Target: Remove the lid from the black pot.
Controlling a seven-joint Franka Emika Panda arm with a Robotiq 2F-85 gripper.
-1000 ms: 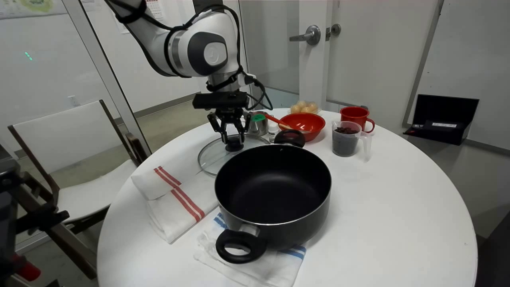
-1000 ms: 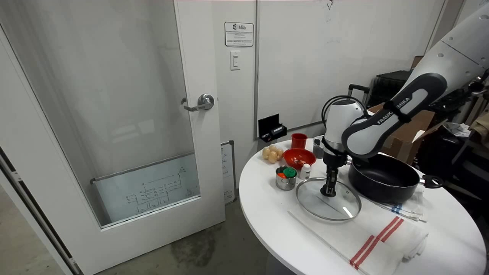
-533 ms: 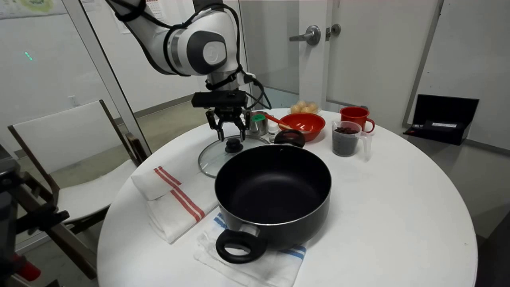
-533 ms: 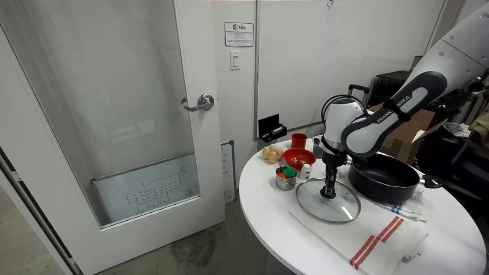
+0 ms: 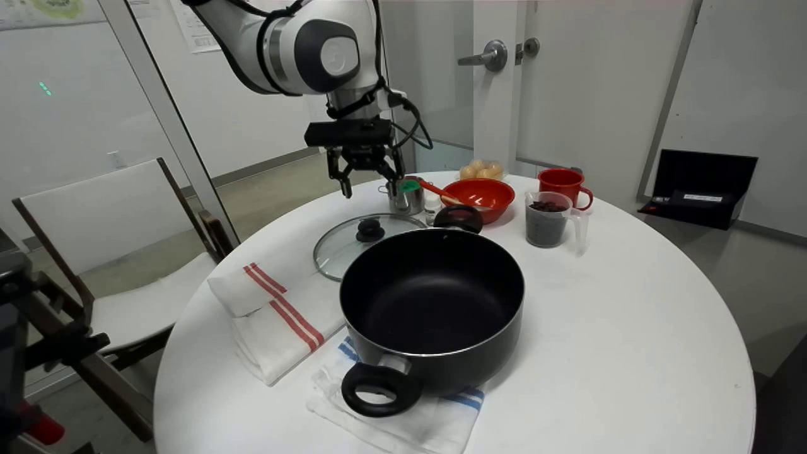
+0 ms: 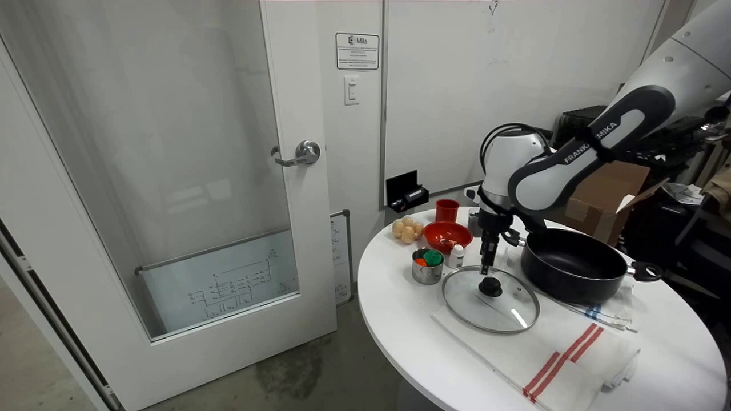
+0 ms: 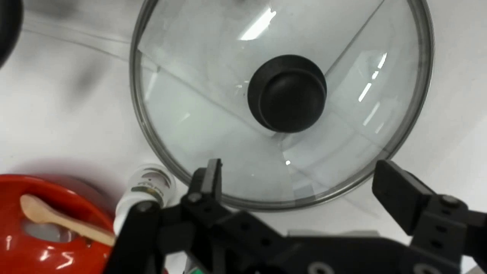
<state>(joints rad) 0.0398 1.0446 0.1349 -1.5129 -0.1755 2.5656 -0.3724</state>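
Note:
The round glass lid (image 6: 457, 305) lies beside the black pot, its black knob (image 7: 292, 101) facing up. Partly beneath it is a red-striped towel. In both exterior views the black pot (image 5: 466, 372) stands uncovered, and its dark inside shows. My gripper (image 5: 370, 194) hangs above the lid, higher than the knob and apart from it. Its fingers (image 7: 403, 194) are spread wide in the wrist view, with nothing held between them.
The red-striped towel (image 5: 277, 328) and a blue-striped towel (image 5: 410, 416) lie by the pot. Close to the lid stand a metal cup (image 6: 427, 274), a white bottle (image 7: 146, 186) and a red bowl (image 6: 440, 245). A measuring cup (image 5: 545, 227) and red mug (image 5: 561, 183) are further off.
A second ago my fingers were closed around the lid's knob. They have since opened, and the gripper has risen clear of it. The lid has stayed on the table.

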